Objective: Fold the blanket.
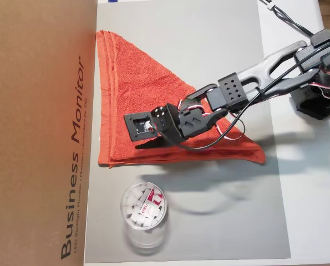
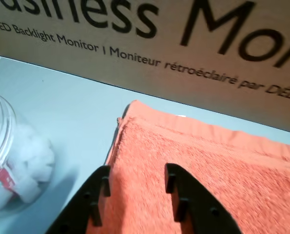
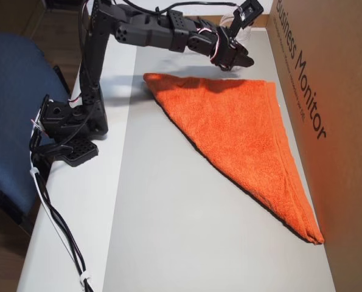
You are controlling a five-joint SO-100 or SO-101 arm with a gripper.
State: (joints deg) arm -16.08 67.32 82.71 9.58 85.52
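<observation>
The blanket (image 1: 137, 94) is an orange-red terry towel lying flat on the grey mat (image 1: 209, 55), folded into a triangle. One of its shorter edges runs along the cardboard box. It also shows in the wrist view (image 2: 222, 165) and in an overhead view (image 3: 235, 128). My gripper (image 1: 145, 145) hovers low over the blanket near its corner by the cup. In the wrist view my gripper (image 2: 137, 170) has its two black fingers apart with only towel showing between them; it is open and empty. It also shows in an overhead view (image 3: 238, 61).
A clear plastic cup (image 1: 144, 213) with white pieces inside stands on the mat just beside the blanket's corner, also in the wrist view (image 2: 13, 161). A large cardboard monitor box (image 1: 37, 133) borders the mat. The arm's base (image 3: 71, 128) sits opposite, by a blue chair (image 3: 10, 91).
</observation>
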